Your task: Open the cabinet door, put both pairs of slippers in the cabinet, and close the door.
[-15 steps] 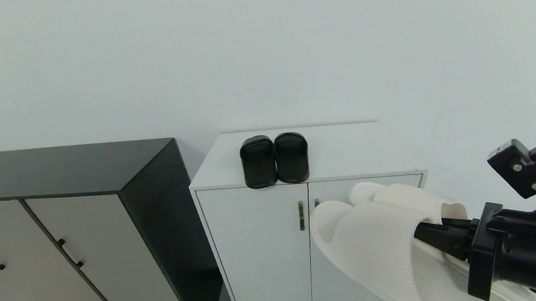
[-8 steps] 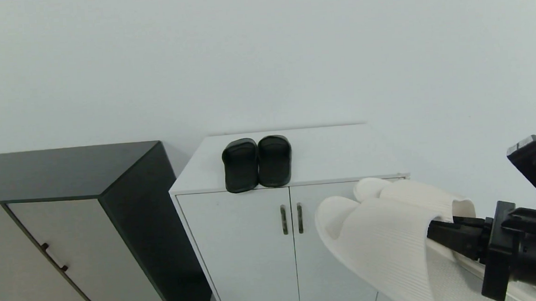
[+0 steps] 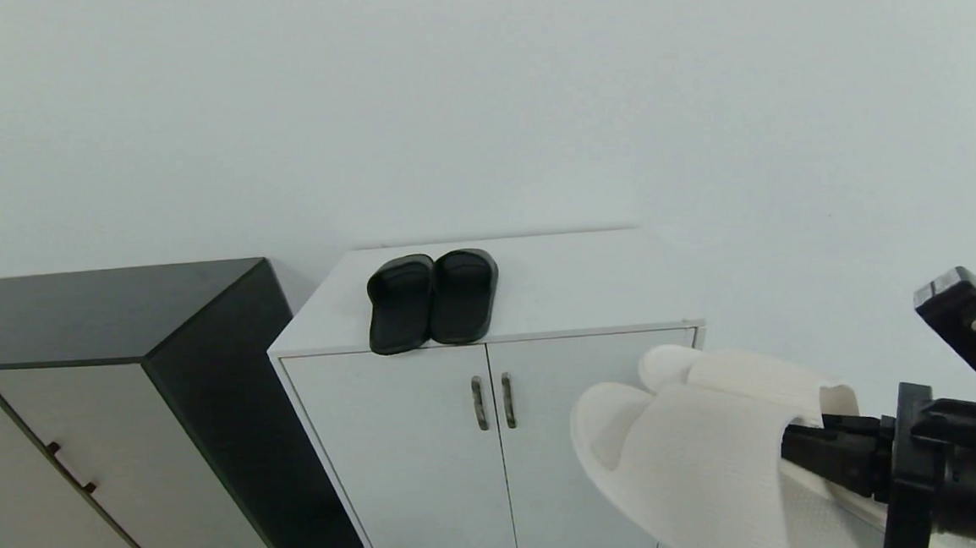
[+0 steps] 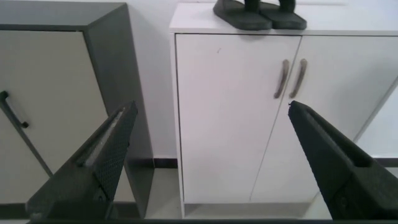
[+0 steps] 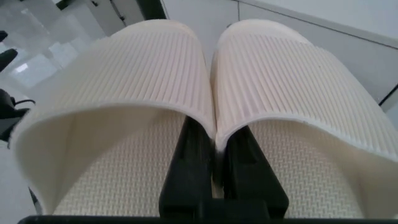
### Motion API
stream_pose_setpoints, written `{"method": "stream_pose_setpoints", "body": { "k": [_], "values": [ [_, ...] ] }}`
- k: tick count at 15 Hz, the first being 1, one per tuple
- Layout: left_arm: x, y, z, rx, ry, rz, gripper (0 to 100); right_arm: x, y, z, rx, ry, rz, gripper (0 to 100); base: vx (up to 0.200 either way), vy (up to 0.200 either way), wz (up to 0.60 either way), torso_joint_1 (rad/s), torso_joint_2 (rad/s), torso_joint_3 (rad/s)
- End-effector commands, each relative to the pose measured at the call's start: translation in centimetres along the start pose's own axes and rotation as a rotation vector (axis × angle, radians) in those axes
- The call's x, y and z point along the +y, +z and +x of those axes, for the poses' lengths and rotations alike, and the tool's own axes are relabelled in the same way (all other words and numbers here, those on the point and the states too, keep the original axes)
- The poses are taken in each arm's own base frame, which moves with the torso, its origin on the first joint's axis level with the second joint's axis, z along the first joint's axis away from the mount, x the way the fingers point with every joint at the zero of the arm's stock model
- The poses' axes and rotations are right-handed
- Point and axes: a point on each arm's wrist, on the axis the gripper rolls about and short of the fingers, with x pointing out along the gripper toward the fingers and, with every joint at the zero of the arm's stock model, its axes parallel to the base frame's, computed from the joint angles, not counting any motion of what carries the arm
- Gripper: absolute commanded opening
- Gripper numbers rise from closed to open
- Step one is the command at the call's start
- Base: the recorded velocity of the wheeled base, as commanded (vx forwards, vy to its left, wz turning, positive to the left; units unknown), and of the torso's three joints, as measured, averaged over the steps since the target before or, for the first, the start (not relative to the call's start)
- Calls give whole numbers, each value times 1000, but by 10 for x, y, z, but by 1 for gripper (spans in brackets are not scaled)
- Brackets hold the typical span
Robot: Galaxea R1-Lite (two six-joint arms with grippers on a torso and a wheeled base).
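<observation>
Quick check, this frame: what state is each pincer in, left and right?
Left pincer: open, holding nothing.
Right pincer: closed on the white slippers, pinching the pair's inner sides together.

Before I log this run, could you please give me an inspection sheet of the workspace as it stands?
Surface: the white cabinet has the black slippers on its top.
Job's things: black slippers side by side at the top's front edge; white slippers held in the air before the doors; both doors shut.
Clutter: nothing seen.
Grippers: right claw shut on the white slippers, one finger inside each; left claw open, holding nothing, facing the doors.
Cables: nothing seen.
Surroundings: dark cabinet on the robot's left of the white cabinet; plain wall behind.
</observation>
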Motion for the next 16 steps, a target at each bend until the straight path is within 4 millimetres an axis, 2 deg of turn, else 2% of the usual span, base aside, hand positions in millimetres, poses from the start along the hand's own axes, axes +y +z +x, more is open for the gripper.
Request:
{"method": "stream_pose_setpoints", "body": {
  "k": [1,6,16],
  "values": [
    [0,0,0,1,1,-1,100,-1,-2,1,8,-4,1,0,0,0,0,0,0,0],
    [0,0,0,1,1,4,100,-1,-2,1,9,-3,1,0,0,0,0,-32,68,34],
    [0,0,0,3,-7,4,100,-1,-7,-1,24,-5,1,0,0,0,0,-247,500,251]
  ]
}}
